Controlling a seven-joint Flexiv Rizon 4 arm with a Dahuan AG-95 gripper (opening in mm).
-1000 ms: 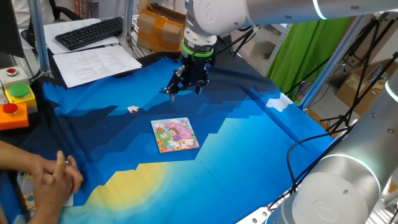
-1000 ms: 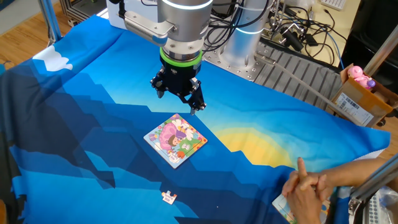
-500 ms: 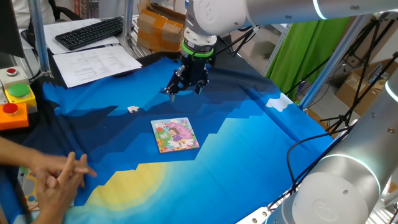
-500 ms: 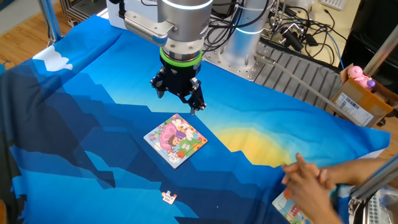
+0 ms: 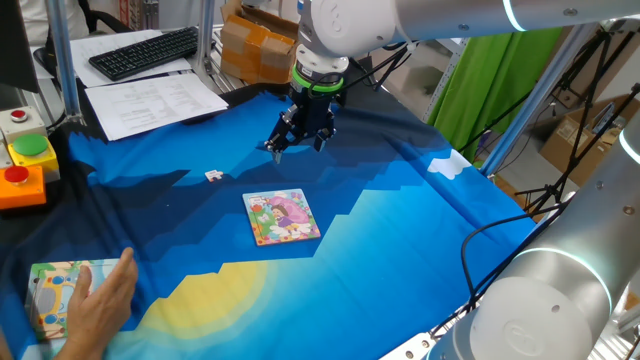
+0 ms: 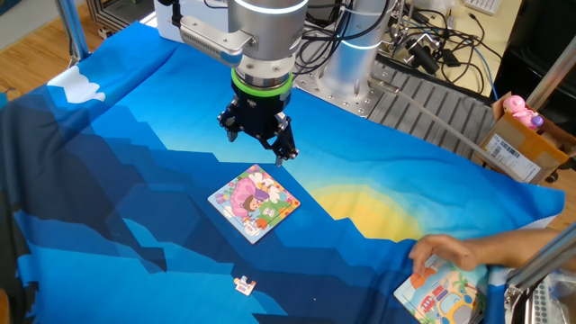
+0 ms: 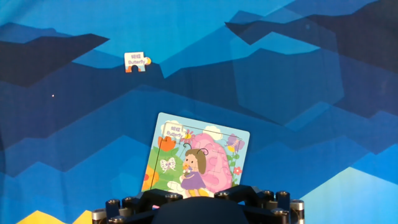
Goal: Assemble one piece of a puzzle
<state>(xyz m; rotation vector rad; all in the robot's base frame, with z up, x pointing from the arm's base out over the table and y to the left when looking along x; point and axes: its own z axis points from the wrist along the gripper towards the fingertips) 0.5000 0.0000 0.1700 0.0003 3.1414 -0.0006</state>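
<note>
Piece (image 5: 214, 176) lies well apart from puzzle (image 5: 281, 217), open cloth (image 5: 420, 240) between

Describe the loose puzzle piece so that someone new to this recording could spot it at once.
Start from the blue cloth over the table and find the small square puzzle with the pink-and-green cartoon near its middle. The piece lies alone on the dark blue area beside it, apart from the board. It is tiny and whitish, with "Butterfly" printed on it.
</note>
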